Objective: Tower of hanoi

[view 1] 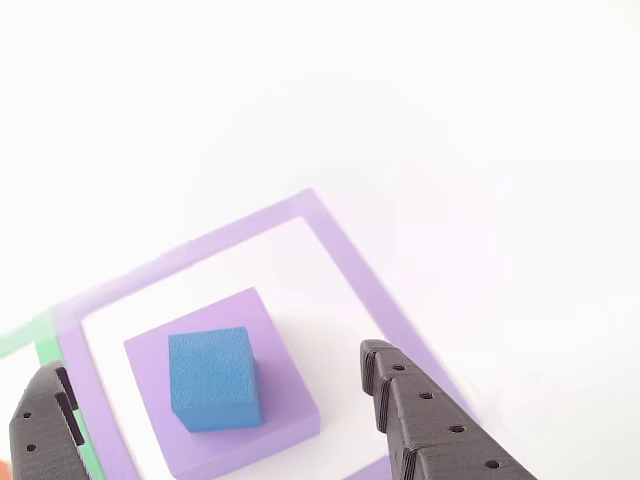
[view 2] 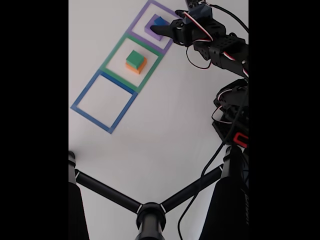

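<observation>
**Blue cube sits right between the open fingers**

In the other view the gripper has its jaws spread wide at the bottom of the frame, empty; the blue cube sits between them, a bit up-frame from the tips, on the purple slab inside the purple outline; the fixed view shows green block on orange block mid-frame, well apart; looks like a straight drop onto the cube.

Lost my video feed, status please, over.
Gripper open, straddling small blue plastic cube. Cube sits on purple slab. Green block on orange block. Nothing obstructing.
</observation>
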